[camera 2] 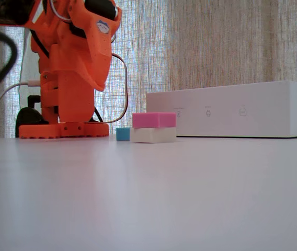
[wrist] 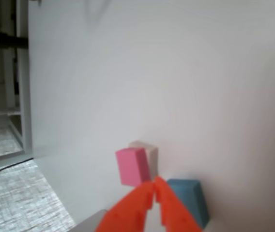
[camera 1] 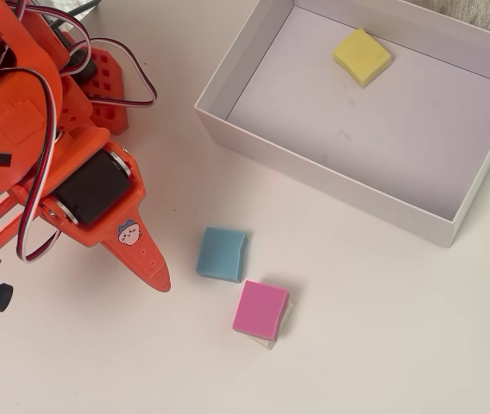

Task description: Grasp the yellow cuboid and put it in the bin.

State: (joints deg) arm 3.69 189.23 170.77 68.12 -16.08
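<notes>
The yellow cuboid [camera 1: 361,57] lies flat on the floor of the white bin [camera 1: 331,179], near its far wall, in the overhead view. In the fixed view only the bin's outer wall [camera 2: 232,110] shows and the cuboid is hidden. My orange gripper [camera 1: 159,278] is shut and empty, pulled back left of the bin, its tips near the blue block. In the wrist view the shut fingertips [wrist: 154,186] point at the blocks.
A teal-blue block [camera 1: 222,254] lies on the table just right of the gripper tip. A pink block [camera 1: 260,310] rests on a white block [camera 2: 152,135] beside it. The arm's orange base [camera 2: 62,129] stands at the left.
</notes>
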